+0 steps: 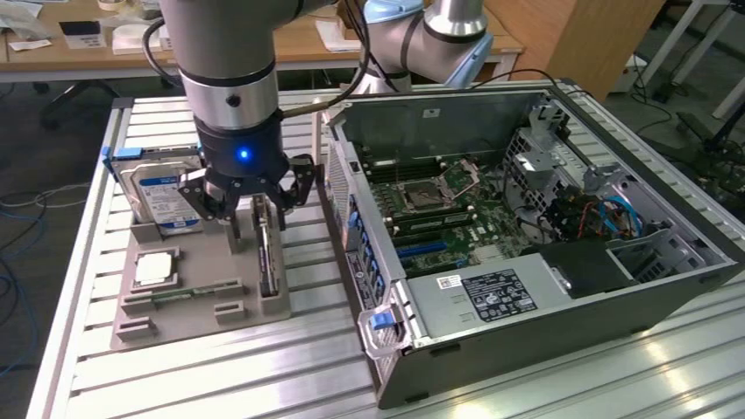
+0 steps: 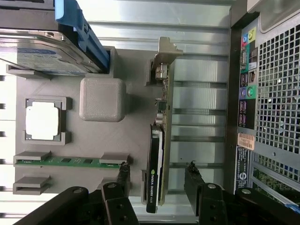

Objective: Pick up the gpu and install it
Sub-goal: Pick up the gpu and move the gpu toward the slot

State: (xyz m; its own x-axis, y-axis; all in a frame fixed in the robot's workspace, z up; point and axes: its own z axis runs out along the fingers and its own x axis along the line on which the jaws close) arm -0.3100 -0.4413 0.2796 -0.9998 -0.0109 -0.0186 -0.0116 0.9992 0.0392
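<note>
My gripper (image 1: 258, 220): wide open and holding nothing. It hangs right over the gpu (image 2: 158, 140), with one finger on each side of the card.
My fingers (image 2: 123, 177): apart from the card. In the wrist view I see a gap on both sides.
The gpu: it stands on its thin edge in a slot of the gray holder tray (image 1: 181, 333). It is on the side of the tray nearest the computer case (image 1: 559, 323). Its face is dark and its end bracket is silvery.
Work so far: the gpu is not lifted yet.
Gray holder tray: it lies flat on the metal table (image 1: 174, 384) made of long slats. It sits just beside the case, toward the exterior view's left.
Hard drive (image 1: 163, 196): silver with a blue label. It stands up in the tray, on the far side from the gpu.
Processor chip (image 1: 155, 269): it lies flat in a square pocket of the tray.
Memory stick (image 1: 187, 295): green and thin, resting in its clips near the chip.
Gray block (image 2: 102, 99): a part of the tray between the hard drive and the gpu.
Computer case: its side is off, so I can see the main board (image 1: 437, 205) inside.
</note>
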